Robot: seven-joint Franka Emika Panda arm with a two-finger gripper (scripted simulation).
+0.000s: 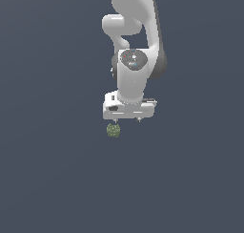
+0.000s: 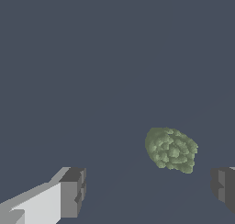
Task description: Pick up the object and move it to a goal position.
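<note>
Centrally, the object (image 1: 113, 130), an olive-green lumpy clump with a lobed, mottled surface, lies on the plain dark ground just below the white gripper (image 1: 127, 119) in the exterior view. It sits toward the exterior view's left end of the gripper body, not under its middle. In the wrist view the object (image 2: 171, 149) appears as a rough oval, its long axis running obliquely to the line joining the 2 fingertips.

The gripper (image 2: 149, 191) has its jaws spread wide apart and grips nothing. One finger (image 2: 72, 192) shows its dark pad on a pale body; the other finger (image 2: 224, 187) is cut by the frame edge. The object lies nearer this second finger and ahead of the line between the pads, apart from both.

Judgement: the coming move turns on this offset. The clump is not yet centred between the pads, so a small sideways shift toward the exterior view's left, then a descent, seems needed before closing. How high the pads stand above the ground cannot be told from these views.

No goal marker is visible in either view. The 1 arm (image 1: 136, 41) rises above the gripper, white, with a dark band on its side.
</note>
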